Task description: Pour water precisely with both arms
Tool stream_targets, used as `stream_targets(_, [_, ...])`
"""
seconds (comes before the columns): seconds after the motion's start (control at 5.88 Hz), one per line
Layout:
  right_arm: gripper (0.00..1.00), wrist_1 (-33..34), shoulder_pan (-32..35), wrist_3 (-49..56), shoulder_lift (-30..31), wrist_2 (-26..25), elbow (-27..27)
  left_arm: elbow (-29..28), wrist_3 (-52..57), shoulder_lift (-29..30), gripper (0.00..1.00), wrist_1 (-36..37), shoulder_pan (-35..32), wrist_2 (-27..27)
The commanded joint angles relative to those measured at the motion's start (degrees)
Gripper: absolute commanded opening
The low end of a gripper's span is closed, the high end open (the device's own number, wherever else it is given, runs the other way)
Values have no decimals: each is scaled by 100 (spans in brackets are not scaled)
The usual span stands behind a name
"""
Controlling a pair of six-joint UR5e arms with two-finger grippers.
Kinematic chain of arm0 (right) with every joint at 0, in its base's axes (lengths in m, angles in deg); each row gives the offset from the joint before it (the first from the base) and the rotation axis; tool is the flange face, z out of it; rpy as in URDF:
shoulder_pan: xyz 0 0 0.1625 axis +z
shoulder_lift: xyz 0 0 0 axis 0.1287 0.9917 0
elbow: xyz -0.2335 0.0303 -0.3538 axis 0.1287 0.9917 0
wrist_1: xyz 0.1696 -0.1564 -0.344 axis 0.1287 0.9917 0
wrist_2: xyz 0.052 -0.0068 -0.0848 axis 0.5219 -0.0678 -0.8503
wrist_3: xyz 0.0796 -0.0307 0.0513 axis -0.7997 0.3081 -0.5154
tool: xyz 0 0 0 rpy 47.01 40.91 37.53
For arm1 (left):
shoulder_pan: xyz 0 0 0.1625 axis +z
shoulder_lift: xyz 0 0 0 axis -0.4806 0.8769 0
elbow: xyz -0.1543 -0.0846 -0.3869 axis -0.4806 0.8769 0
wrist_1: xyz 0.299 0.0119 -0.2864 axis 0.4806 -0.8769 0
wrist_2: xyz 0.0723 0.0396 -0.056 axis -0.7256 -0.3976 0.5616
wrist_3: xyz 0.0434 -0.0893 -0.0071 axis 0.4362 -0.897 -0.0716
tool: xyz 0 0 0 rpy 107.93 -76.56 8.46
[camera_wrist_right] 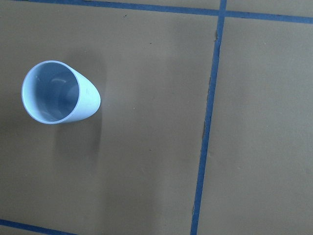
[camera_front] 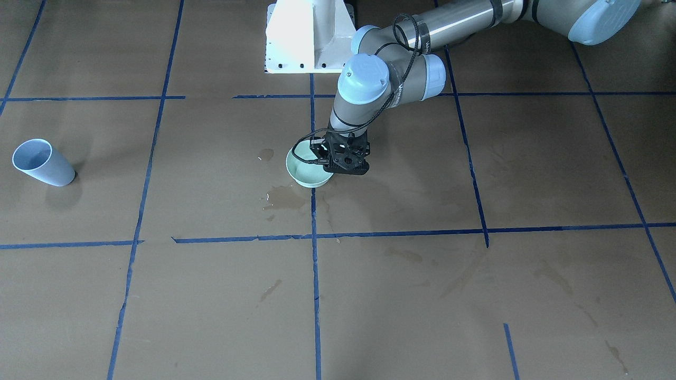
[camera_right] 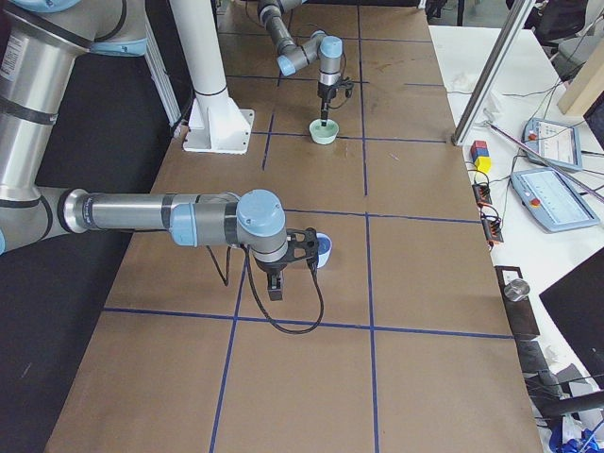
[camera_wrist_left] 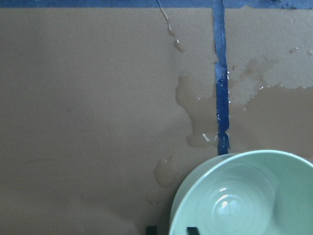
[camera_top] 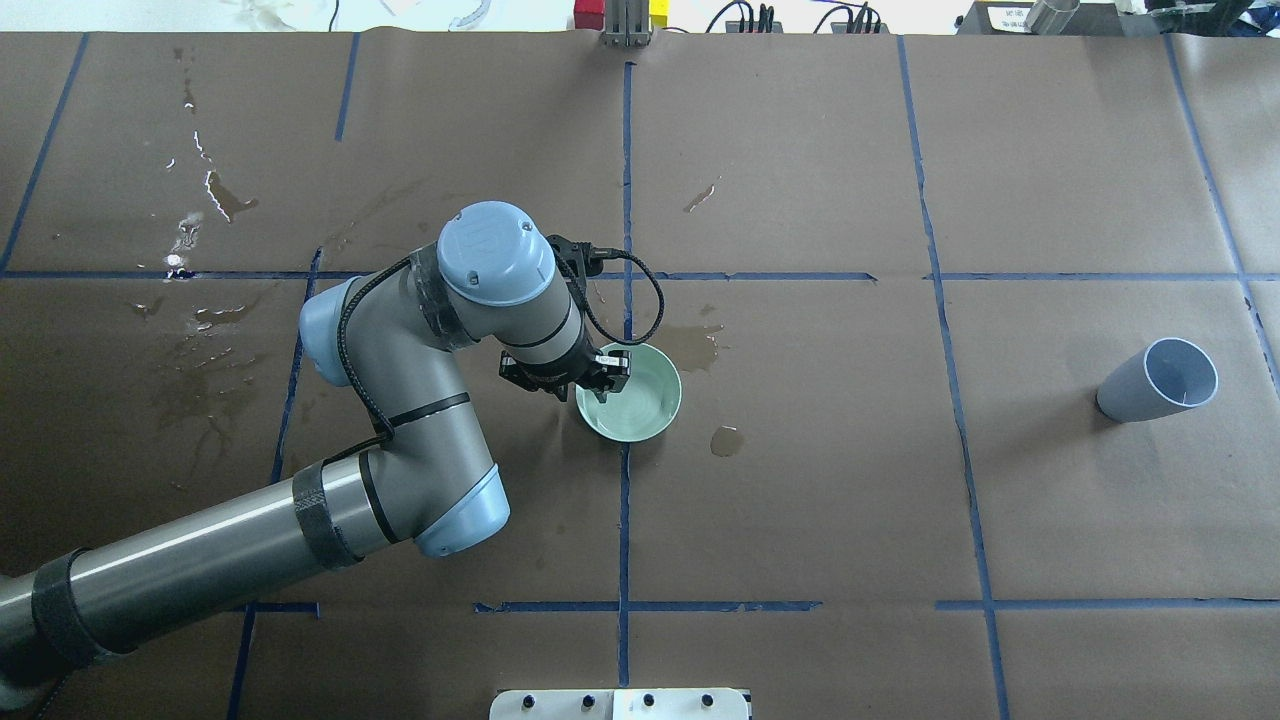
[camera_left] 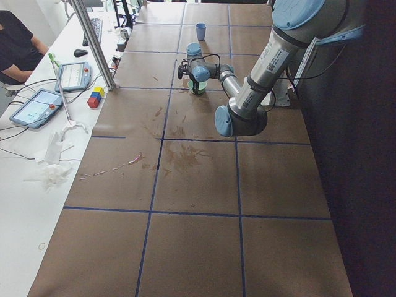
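Note:
A mint-green bowl (camera_top: 640, 395) (camera_front: 306, 171) sits on the brown paper at the table's middle. A faint glint shows at the bowl's bottom (camera_wrist_left: 227, 208). My left gripper (camera_top: 600, 385) (camera_front: 343, 164) reaches down at the bowl's left edge. In the left wrist view its fingertips (camera_wrist_left: 151, 229) stand open, one on either side of the rim, with a small gap each side. Spilled water (camera_wrist_left: 200, 122) (camera_top: 700, 345) darkens the paper beside the bowl. A pale blue cup (camera_top: 1160, 382) (camera_wrist_right: 58, 93) stands far to the right. My right gripper (camera_right: 276, 281) hangs high above it; I cannot tell its state.
Wet patches and droplets (camera_top: 195, 215) mark the paper at the far left. A white pedestal (camera_front: 309, 37) stands at the robot's side of the table. Beyond the far edge a side bench holds tablets (camera_left: 37, 105), coloured blocks (camera_left: 94, 98) and cables, and a person (camera_left: 18, 46) sits there.

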Motion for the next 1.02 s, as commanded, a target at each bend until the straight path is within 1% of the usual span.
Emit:
stream_targets(0.0, [100, -160, -14, -19, -6, 23, -31, 362, -33, -115, 99, -198, -47, 0])
stream_targets(0.17, [100, -562, -110, -280, 3, 15, -31, 644, -347, -264, 99, -189, -82, 0])
stream_targets(0.34, [100, -1027, -372, -918, 3, 23, -23, 1151, -367, -596, 99, -154, -143, 0])
stream_targets(0.51, [100, -1467, -488, -1368, 11, 24, -14, 1609, -367, -912, 99, -137, -222, 9])
stream_targets(0.68, [100, -1958, -863, -1494, 12, -63, 12, 1918, -367, -1194, 99, -136, -267, 9])
stream_targets(0.85, [100, -2224, -1128, -1931, 3, -82, 13, 2095, -359, -1345, 99, -136, -345, 9])
